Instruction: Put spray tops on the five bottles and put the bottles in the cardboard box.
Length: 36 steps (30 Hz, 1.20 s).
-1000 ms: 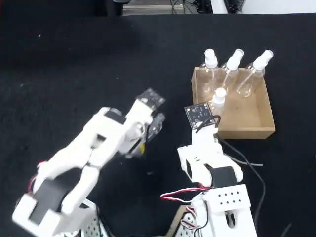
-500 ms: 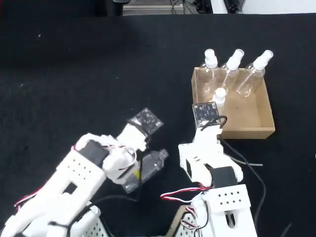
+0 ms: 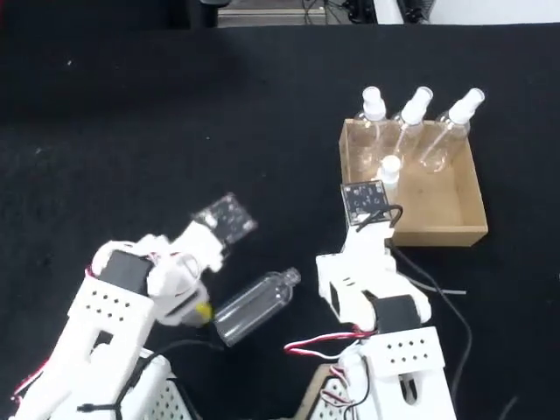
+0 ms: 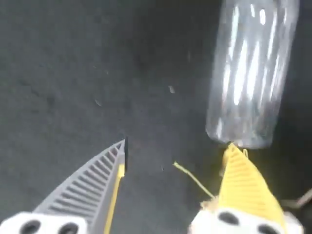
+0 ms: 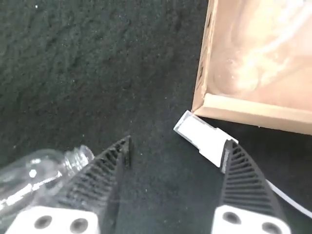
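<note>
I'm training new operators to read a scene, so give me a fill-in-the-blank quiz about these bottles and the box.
The cardboard box holds ____ bottles. The fifth bottle lies on its ____, outside the box. The left gripper has its fingers ____.
Missing words: four; side; open.

The uncapped bottle is blurred in the left wrist view, and its neck end runs off the frame. The right wrist view cuts off its base and most of the cardboard box, whose contents are a blur. In the high view, at the counter's 2 o'clock, a camera board hides the nearest boxed bottle's body.
</note>
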Tool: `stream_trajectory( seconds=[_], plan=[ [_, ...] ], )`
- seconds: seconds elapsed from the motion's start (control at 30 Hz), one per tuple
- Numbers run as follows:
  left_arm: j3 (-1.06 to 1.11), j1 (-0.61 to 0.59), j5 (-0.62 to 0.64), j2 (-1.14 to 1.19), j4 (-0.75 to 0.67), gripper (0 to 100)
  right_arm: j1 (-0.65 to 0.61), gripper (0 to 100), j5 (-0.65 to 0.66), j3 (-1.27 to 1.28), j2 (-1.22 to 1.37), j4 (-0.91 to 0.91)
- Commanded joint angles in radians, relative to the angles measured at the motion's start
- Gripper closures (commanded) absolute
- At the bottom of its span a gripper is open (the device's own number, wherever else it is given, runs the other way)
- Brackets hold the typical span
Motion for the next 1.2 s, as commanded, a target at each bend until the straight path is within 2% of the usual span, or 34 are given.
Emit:
stream_trajectory(
  seconds=[0.0, 0.1, 0.17, 0.33, 0.47, 0.67, 0.83, 0.93, 1.17],
  plan=[
    [0.105, -0.033, -0.057, 0.000, -0.068, 70, -0.032, 74.7, -0.008, -0.045, -0.015, -0.018],
    [0.171, -0.024, -0.049, 0.000, -0.166, 70, -0.078, 74.8, -0.008, -0.039, -0.015, -0.017],
    [0.205, 0.010, 0.005, 0.000, -0.226, 70, -0.100, 74.7, -0.008, -0.019, -0.015, -0.026],
    [0.211, 0.191, 0.149, 0.000, -0.267, 70, -0.161, 75.0, -0.008, 0.002, -0.013, -0.046],
    [0.196, 0.337, 0.275, 0.000, -0.318, 70, -0.163, 74.8, -0.038, 0.002, -0.013, -0.048],
    [0.205, 0.447, 0.434, 0.003, -0.474, 70, -0.163, 74.8, -0.112, 0.012, -0.013, -0.078],
    [0.194, 0.441, 0.480, -0.002, -0.476, 70, -0.163, 74.7, -0.112, 0.012, -0.013, -0.078],
    [0.174, 0.417, 0.480, -0.002, -0.408, 70, -0.164, 74.7, -0.112, 0.012, -0.007, -0.081],
    [0.013, 0.219, 0.477, -0.002, -0.213, 70, -0.167, 74.7, -0.112, 0.012, -0.008, -0.083]
  ],
)
